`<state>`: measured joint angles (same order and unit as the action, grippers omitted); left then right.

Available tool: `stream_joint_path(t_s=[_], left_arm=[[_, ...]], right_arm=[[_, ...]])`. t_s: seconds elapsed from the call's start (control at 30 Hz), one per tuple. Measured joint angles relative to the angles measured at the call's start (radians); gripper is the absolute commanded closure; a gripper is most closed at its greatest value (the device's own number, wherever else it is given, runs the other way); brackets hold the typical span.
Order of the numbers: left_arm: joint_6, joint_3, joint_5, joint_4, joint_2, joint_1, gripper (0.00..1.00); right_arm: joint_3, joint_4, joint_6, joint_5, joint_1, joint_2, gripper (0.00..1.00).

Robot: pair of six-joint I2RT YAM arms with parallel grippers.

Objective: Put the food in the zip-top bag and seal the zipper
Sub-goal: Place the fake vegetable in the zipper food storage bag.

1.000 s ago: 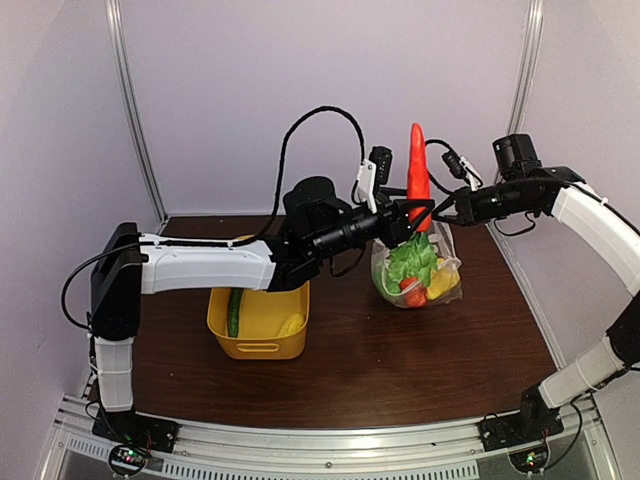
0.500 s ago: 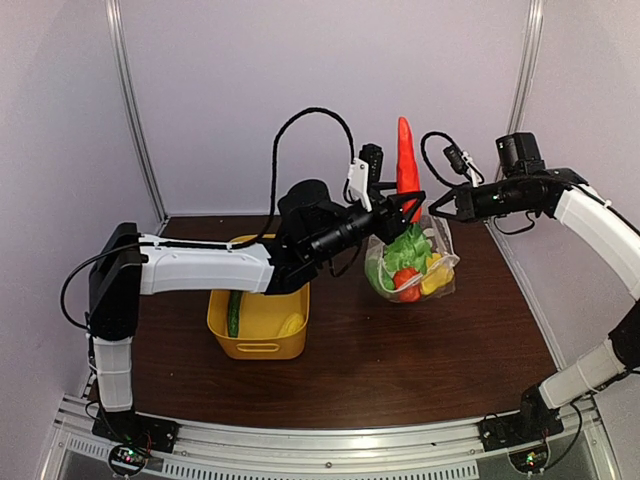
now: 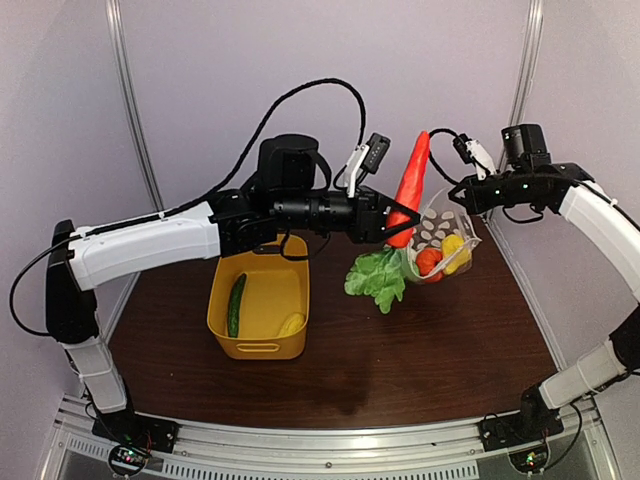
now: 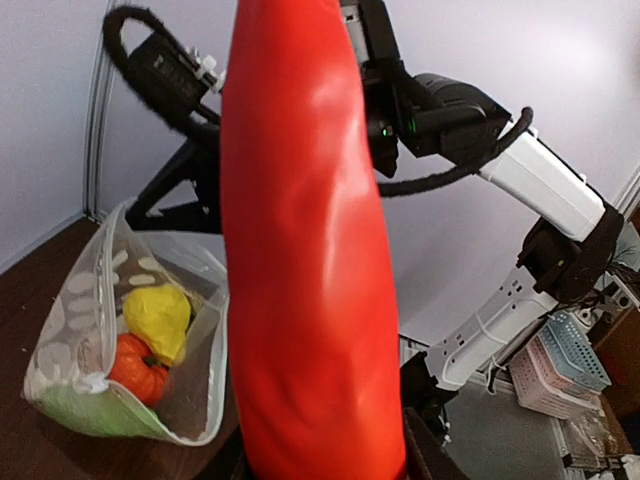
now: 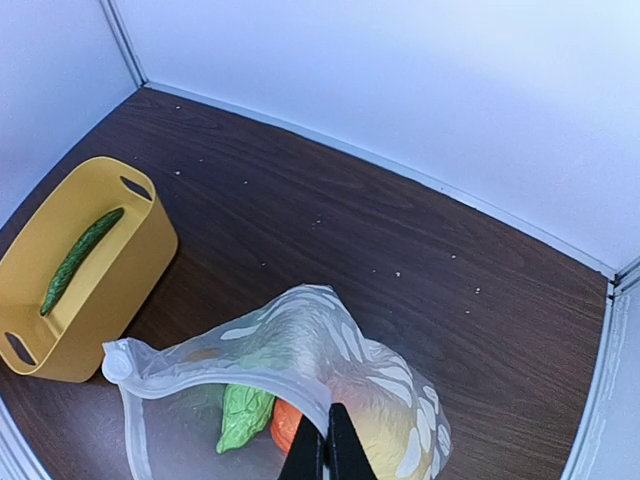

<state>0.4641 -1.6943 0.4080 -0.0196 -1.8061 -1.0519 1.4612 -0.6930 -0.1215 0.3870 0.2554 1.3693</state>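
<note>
At the left of the table stands the yellow tub (image 3: 256,345); the green cucumber (image 3: 236,305) lies inside it, next to a yellow piece (image 3: 291,323). Toward the middle, the left gripper (image 3: 396,223) is clamped around the lower end of the red-orange carrot (image 3: 411,185). The carrot points up, tilted, in the air just beside the mouth of the zip-top bag (image 3: 436,228) and outside it. A green leafy piece (image 3: 377,277) shows at the bag's lower left, outside it. At the right, the right gripper (image 5: 327,440) pinches the bag's upper edge with closed jaws and holds it up. An orange pumpkin (image 4: 135,365) and a yellow vegetable (image 4: 157,315) sit inside.
</note>
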Motion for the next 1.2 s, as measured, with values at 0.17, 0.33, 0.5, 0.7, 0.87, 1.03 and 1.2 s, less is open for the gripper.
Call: stream_joint_path(t_s=[0.17, 0.33, 0.5, 0.7, 0.87, 1.03, 1.2], left_arm=[[0.131, 0.091, 0.114, 0.079, 0.001, 0.054, 1.00], [0.272, 0.111, 0.249, 0.136, -0.074, 0.103, 1.00], [0.420, 0.084, 0.418, 0.145, -0.185, 0.101, 1.00], [0.585, 0.100, 0.553, 0.092, -0.229, 0.096, 1.00], [0.771, 0.113, 0.618, -0.070, -0.259, 0.097, 1.00], [0.985, 0.033, 0.571, -0.254, -0.407, 0.099, 1.00], [1.142, -0.023, 0.446, -0.375, -0.513, 0.114, 1.00]], right_arm=[[-0.035, 0.067, -0.006, -0.036, 0.000, 0.003, 1.00], [-0.119, 0.102, 0.017, -0.002, 0.000, 0.039, 1.00], [-0.166, 0.103, 0.025, 0.037, 0.000, 0.066, 1.00], [-0.180, 0.106, 0.025, 0.080, 0.002, 0.061, 1.00], [-0.185, 0.106, 0.024, 0.137, 0.019, 0.056, 1.00], [-0.204, 0.098, 0.023, 0.179, 0.062, 0.029, 1.00], [-0.204, 0.090, 0.024, 0.200, 0.074, 0.008, 1.00]])
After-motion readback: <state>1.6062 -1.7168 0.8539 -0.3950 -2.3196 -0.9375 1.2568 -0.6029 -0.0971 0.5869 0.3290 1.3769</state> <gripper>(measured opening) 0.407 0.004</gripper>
